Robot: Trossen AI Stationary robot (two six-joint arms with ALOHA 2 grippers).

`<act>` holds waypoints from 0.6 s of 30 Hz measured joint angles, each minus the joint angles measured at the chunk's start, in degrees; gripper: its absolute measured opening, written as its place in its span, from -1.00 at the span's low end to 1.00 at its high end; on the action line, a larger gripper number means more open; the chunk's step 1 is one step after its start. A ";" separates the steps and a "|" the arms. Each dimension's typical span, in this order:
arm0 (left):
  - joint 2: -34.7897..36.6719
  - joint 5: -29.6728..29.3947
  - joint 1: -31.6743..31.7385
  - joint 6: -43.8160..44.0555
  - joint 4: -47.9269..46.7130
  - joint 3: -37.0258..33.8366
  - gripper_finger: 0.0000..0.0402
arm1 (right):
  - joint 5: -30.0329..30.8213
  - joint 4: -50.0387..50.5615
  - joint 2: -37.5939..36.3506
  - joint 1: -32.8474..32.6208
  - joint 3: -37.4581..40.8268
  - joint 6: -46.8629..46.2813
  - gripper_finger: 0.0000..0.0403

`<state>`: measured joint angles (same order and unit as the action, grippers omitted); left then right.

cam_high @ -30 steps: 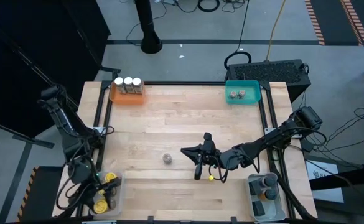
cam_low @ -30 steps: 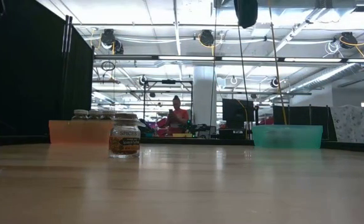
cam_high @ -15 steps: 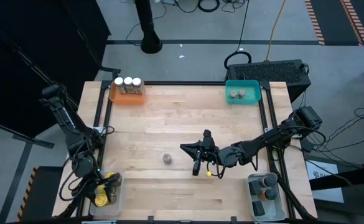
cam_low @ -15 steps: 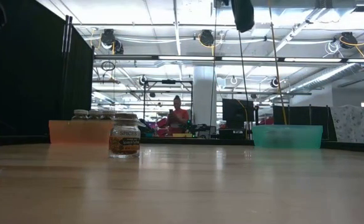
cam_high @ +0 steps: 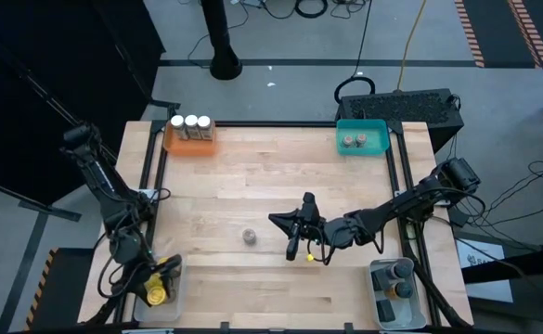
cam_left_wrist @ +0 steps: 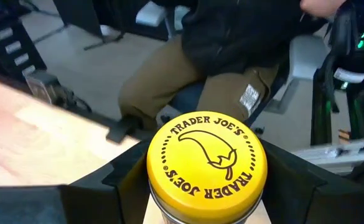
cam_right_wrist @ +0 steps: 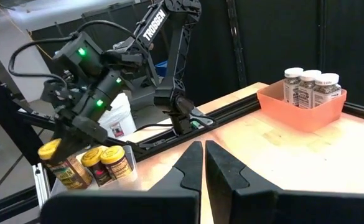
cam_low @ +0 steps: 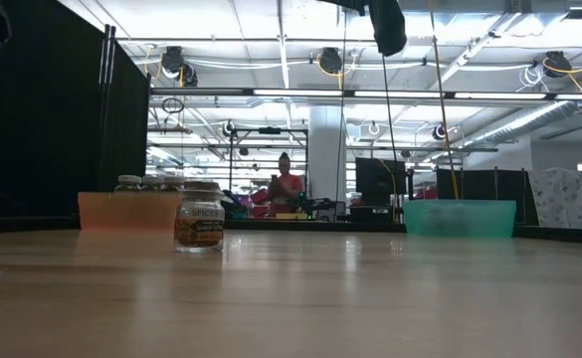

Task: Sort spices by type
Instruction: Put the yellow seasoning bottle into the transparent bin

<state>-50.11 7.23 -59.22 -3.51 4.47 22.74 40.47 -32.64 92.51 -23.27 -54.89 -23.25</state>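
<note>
My left end effector is clamped on a yellow-lidded jar, held just above the clear tray at the counter's near-left corner, where two more yellow-lidded jars stand. One grey-lidded jar stands alone on open wood near the middle of the counter, with clear room on every side. Just right of it, my right end effector hovers with its fingers pressed together, holding nothing. Three white-topped jars sit in the orange tray at the far-left corner, two jars in the teal tray at the far right, and dark jars in the near-right tray. From the wrist I cannot see below the held jar's lid; a seated person fills the background there.
</note>
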 joint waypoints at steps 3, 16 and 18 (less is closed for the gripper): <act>-0.02 -0.14 0.00 0.18 1.56 -1.65 0.21 | 0.01 0.42 0.00 0.00 0.00 -0.08 -1.00; 0.04 2.14 -0.17 4.85 11.38 -9.00 0.21 | 0.02 1.28 -0.02 0.09 0.00 -0.08 -1.00; 0.04 2.18 -0.14 4.66 11.32 -9.04 0.21 | 0.02 1.28 -0.02 0.09 0.00 -0.08 -1.00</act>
<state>-50.06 9.41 -59.36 1.14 15.79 13.69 40.49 -31.36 92.49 -23.18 -54.89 -23.33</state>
